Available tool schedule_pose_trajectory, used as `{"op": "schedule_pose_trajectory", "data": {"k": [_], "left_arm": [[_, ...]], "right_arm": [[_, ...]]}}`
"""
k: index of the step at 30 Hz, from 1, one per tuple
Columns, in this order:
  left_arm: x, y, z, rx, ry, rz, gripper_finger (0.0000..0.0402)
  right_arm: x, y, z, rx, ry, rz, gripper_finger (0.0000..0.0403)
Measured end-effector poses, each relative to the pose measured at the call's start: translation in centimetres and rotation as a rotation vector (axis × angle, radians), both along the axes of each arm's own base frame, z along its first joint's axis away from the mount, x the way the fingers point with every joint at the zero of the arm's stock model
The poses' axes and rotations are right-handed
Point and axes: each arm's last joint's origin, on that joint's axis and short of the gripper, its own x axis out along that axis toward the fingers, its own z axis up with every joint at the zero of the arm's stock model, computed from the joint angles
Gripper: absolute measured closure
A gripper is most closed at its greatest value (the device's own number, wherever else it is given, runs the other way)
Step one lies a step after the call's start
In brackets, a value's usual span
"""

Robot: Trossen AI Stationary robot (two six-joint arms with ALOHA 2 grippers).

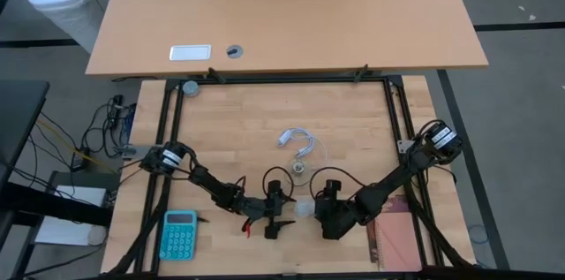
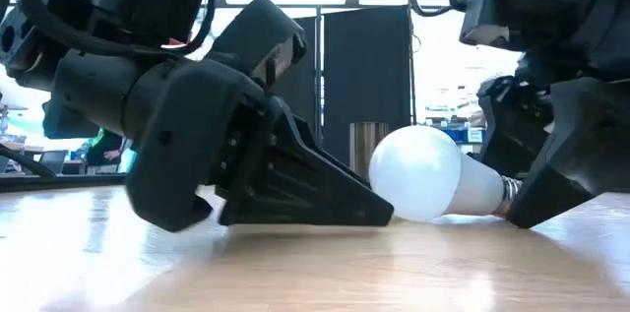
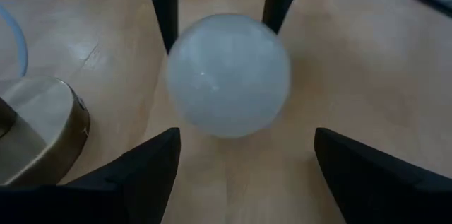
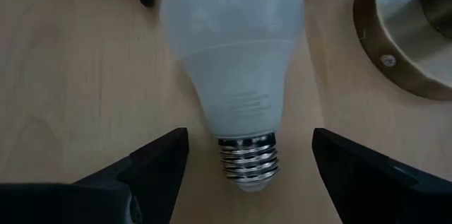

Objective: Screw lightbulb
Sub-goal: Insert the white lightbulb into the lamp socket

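Observation:
The white lightbulb lies on its side on the wooden table, its globe toward my left gripper and its metal screw base toward my right gripper. My left gripper is open, low and nearly level, its fingertips just short of the globe on either side. My right gripper is open and slants down, one finger on each side of the screw base with a gap to each. In the high view the bulb sits between the two grippers near the table's near edge.
The round brass-rimmed socket disc stands just beyond the bulb, close beside both grippers. A coiled white cable lies farther back. A teal calculator is at the near left, a reddish pad at the near right.

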Motion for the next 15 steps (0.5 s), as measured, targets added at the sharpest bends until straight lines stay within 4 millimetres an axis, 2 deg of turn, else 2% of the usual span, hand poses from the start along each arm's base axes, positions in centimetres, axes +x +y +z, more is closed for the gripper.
{"op": "schedule_pose_trajectory", "data": {"k": [15], "left_arm": [[1.7, -0.2, 1.1, 0.011, 0.0, 0.001, 0.0025]], "right_arm": [[0.9, -0.8, -0.3, 0.031, -0.081, 0.011, 0.0096]]}}
